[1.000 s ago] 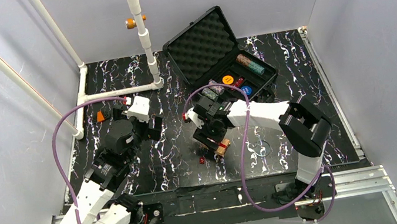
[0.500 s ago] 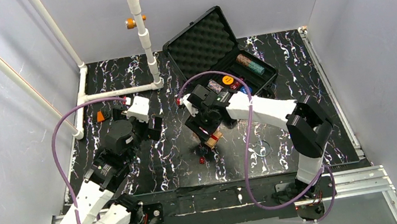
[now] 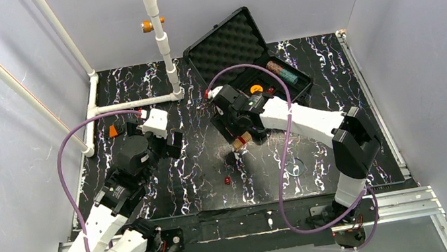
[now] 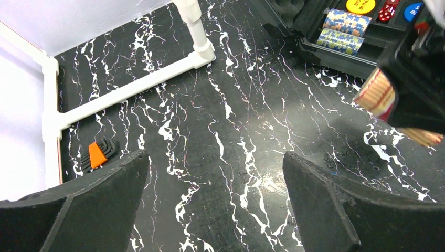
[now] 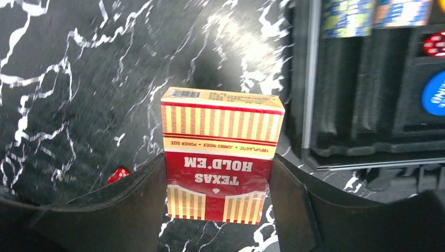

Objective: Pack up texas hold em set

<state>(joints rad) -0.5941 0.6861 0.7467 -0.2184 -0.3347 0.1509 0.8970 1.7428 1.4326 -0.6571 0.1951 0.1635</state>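
Note:
The black case (image 3: 283, 93) lies open at the back centre, its foam lid (image 3: 226, 47) raised. It holds chip stacks (image 3: 282, 72), an orange disc (image 3: 256, 89), red dice (image 5: 434, 43) and a blue disc (image 5: 434, 93). My right gripper (image 3: 240, 135) is shut on the red-yellow card box (image 5: 220, 152) and holds it above the table, just left of the case's near rim (image 5: 309, 79). One red die (image 3: 227, 180) lies on the table below it, also in the right wrist view (image 5: 118, 175). My left gripper (image 4: 215, 163) is open and empty over bare table.
A white pipe frame (image 3: 137, 102) with an upright post (image 3: 161, 38) stands at the back left. An orange hex-key set (image 4: 97, 153) lies near the frame. Grey walls enclose the black marbled table (image 3: 170, 187) on three sides.
My right gripper has carried the card box up and back from beside the loose die toward the case. The left arm has not moved.

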